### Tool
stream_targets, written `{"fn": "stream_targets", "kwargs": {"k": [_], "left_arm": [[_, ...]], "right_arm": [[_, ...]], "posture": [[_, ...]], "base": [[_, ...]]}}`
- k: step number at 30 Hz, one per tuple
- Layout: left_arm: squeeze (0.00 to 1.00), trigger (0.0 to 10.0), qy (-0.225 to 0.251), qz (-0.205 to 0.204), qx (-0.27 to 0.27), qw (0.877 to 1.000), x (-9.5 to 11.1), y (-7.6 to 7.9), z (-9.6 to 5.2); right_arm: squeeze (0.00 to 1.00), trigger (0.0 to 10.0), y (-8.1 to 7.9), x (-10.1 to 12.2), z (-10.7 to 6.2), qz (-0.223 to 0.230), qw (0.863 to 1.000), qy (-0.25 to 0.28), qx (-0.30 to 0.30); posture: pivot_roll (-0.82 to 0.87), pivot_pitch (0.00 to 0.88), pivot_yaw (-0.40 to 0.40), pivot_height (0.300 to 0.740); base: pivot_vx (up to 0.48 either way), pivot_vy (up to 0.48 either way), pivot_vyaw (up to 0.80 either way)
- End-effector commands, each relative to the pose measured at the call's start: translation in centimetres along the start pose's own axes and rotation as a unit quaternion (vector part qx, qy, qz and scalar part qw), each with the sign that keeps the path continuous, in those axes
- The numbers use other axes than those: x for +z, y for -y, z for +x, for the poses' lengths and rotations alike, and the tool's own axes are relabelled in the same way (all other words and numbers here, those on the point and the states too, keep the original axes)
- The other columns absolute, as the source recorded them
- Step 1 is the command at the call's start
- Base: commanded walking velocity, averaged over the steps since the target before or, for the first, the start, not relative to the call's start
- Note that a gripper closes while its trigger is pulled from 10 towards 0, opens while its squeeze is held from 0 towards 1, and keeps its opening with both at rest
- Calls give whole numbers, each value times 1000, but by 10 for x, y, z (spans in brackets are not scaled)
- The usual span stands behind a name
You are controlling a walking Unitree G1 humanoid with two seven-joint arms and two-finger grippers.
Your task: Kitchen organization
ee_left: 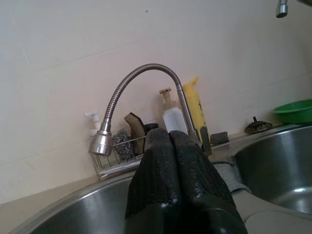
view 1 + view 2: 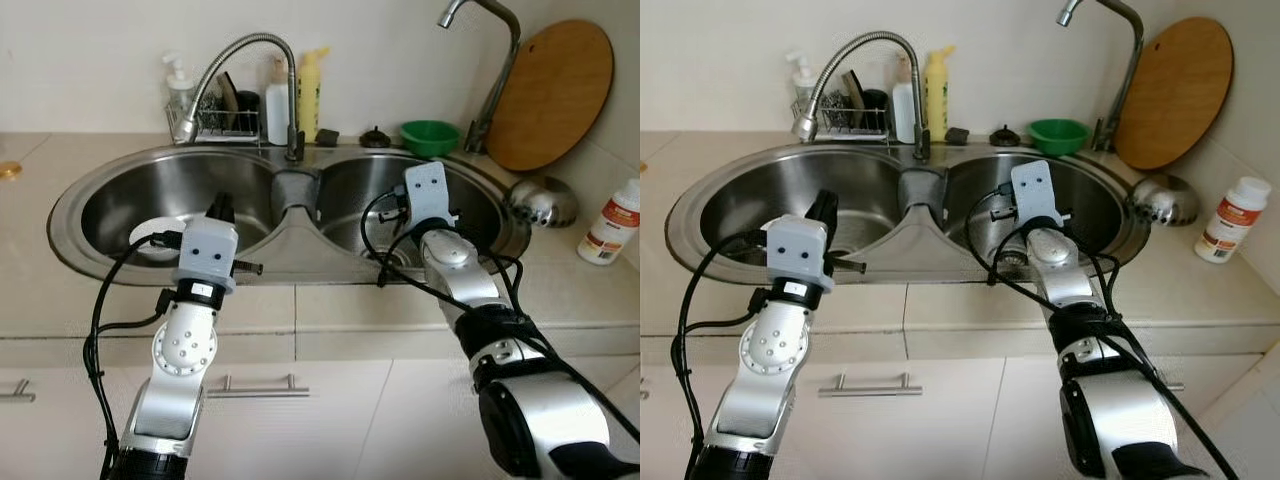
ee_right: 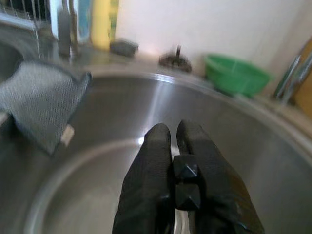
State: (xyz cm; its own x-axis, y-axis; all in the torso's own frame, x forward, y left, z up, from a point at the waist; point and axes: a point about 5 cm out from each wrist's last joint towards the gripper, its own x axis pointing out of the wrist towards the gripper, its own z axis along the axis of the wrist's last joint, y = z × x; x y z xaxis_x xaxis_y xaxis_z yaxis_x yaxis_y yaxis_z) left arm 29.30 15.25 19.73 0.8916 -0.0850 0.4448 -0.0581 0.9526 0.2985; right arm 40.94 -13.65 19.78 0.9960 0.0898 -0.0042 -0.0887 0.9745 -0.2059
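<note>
Down in the left basin of the double sink lies a white plate, flat on the bottom, partly hidden by the left gripper, which hovers just above and to its right with fingers clenched together, empty. That arm is plainly nearer. Over the right basin, the right gripper hangs with fingers closed on nothing, a grey cloth draped over the divider. Farther off stand a green bowl and cutting board.
</note>
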Motion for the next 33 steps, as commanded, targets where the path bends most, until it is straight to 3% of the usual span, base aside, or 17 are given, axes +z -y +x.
{"fn": "stream_targets", "kwargs": {"k": [1, 14, 19, 25, 26, 27, 28, 30, 33], "left_arm": [[0, 10000, -1, 0, -10, 1000, 1, 5, 1], [0, 10000, -6, -1, -11, 1000, -1, 6, -2], [0, 10000, -9, -8, -14, 1000, -2, 7, -4], [0, 10000, -10, -17, -15, 1000, -2, 8, -5], [0, 10000, -10, -10, -20, 1000, -1, 10, -5], [0, 10000, -9, -2, -24, 1000, 0, 11, -4], [0, 10000, -9, 4, -26, 1000, 0, 12, -4], [0, 10000, -5, 0, -26, 1000, 1, 12, -4], [0, 10000, -3, -2, -26, 1000, 2, 12, -4]], "right_arm": [[1000, 10000, 5, 2, 3, 19, 1000, -16, -1], [1000, 10000, -6, 8, 2, 77, 997, 26, 20], [1000, 10000, 1, 23, -2, 125, 988, 88, -1], [1000, 10000, 2, 28, -10, 134, 982, 131, -28], [714, 10000, 0, 30, -17, 153, 974, 165, -26], [616, 10000, -1, 30, -19, 160, 972, 171, -25], [616, 10000, -2, 29, -20, 163, 971, 172, -25], [4, 10000, -5, 26, -22, 170, 970, 172, -24], [0, 10000, -7, 25, -25, 171, 970, 173, -21]], "posture": [[1, 0, -43, 740], [3, 0, -44, 740], [-4, 0, -43, 740], [-8, 0, -44, 740], [-7, 0, -44, 740], [-8, 0, -43, 740], [-8, 0, -43, 740], [-9, 0, -42, 740], [-12, 0, -41, 740]], "base": [[0, 0, 0], [0, 0, 0], [0, 0, 0], [0, 0, 0], [0, 371, 0], [0, 442, 0], [0, 442, 0], [0, 472, 0], [0, 470, 0]]}}
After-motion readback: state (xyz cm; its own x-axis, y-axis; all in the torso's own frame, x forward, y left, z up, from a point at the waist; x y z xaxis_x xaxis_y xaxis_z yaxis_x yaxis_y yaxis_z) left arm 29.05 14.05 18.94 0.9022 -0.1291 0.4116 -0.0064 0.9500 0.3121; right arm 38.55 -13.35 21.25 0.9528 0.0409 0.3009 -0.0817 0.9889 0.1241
